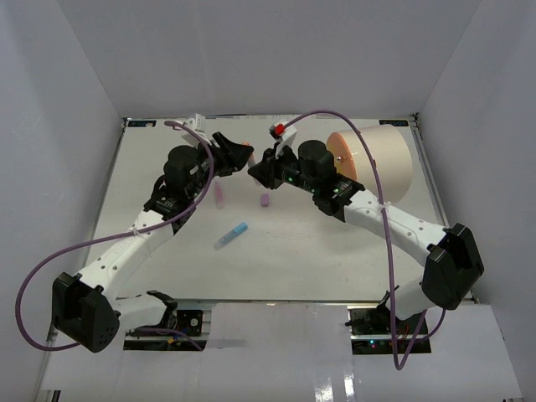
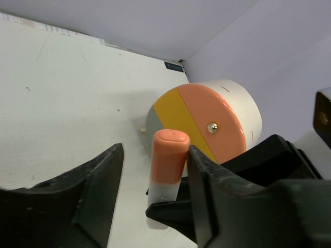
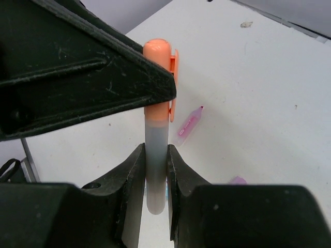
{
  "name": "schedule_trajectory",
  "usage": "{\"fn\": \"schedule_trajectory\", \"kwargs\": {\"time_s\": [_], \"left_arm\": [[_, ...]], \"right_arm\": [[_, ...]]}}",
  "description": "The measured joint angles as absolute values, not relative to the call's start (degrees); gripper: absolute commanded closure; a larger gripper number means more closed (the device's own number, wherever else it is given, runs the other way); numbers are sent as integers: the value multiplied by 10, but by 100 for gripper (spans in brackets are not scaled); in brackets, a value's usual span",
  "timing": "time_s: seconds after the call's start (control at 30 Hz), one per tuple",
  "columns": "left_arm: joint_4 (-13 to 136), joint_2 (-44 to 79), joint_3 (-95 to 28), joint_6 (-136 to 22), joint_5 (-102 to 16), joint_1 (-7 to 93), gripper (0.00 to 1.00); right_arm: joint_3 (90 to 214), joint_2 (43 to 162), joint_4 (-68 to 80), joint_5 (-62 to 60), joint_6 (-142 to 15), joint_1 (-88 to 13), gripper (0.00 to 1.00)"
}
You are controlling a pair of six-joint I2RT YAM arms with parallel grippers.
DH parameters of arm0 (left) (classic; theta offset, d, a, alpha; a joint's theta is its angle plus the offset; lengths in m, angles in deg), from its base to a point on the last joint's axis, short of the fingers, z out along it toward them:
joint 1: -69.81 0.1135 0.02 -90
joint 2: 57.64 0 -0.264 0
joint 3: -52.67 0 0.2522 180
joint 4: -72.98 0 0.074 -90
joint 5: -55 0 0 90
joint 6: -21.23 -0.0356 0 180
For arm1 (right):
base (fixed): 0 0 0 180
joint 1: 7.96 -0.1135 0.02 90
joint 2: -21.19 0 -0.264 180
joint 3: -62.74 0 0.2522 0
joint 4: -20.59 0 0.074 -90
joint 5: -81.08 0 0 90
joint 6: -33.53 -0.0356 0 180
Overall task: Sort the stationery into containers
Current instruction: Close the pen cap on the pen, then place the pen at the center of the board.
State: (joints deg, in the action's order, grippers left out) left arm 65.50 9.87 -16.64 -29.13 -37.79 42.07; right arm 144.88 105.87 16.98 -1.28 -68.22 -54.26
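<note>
An orange-capped marker (image 1: 250, 156) with a pale grey barrel is held up between the two grippers above the table's far middle. My right gripper (image 3: 155, 173) is shut on the barrel (image 3: 155, 155). My left gripper (image 2: 155, 160) stands open around the orange cap (image 2: 168, 154); its right finger touches the cap and its left finger (image 2: 95, 181) is apart from it. The cream-white drum (image 1: 381, 161) lies on its side at the far right, its orange and yellow face (image 2: 204, 121) toward the grippers. A pink marker (image 1: 219, 194), a purple cap (image 1: 265, 201) and a blue pen (image 1: 231, 235) lie on the table.
White walls close the table on three sides. The pink marker (image 3: 189, 123) and purple cap (image 3: 238, 180) lie below the grippers. Purple cables loop over both arms.
</note>
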Motion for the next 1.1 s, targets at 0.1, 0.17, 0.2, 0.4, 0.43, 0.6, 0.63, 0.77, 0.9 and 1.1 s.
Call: {"fn": "schedule_trajectory", "kwargs": {"time_s": [0.1, 0.17, 0.2, 0.4, 0.43, 0.6, 0.63, 0.77, 0.9, 1.1], "left_arm": [[654, 119, -179, -302, -383, 422, 23], [653, 127, -180, -309, -384, 423, 19], [652, 130, -180, -313, -384, 423, 17], [647, 131, -183, -328, -373, 428, 11], [647, 130, -184, -329, -372, 431, 9], [631, 122, -186, -337, -368, 451, 5], [623, 119, -187, -342, -365, 455, 4], [580, 105, -187, -368, -353, 478, 2], [537, 78, -169, -409, -339, 501, 2], [478, 49, -108, -460, -319, 515, 2]], "right_arm": [[1441, 1058, 191, -15, -686, -539, 92], [1436, 1058, 200, -14, -691, -538, 92], [1432, 1058, 204, -14, -694, -538, 92], [1401, 1049, 216, -15, -701, -538, 92], [1396, 1049, 216, -16, -704, -538, 92], [1348, 1049, 192, -45, -723, -538, 92], [1338, 1049, 181, -54, -729, -538, 92], [1314, 1054, 118, -107, -758, -538, 92], [1312, 1074, 47, -149, -787, -531, 87], [1334, 1145, -36, -178, -820, -510, 75]]}}
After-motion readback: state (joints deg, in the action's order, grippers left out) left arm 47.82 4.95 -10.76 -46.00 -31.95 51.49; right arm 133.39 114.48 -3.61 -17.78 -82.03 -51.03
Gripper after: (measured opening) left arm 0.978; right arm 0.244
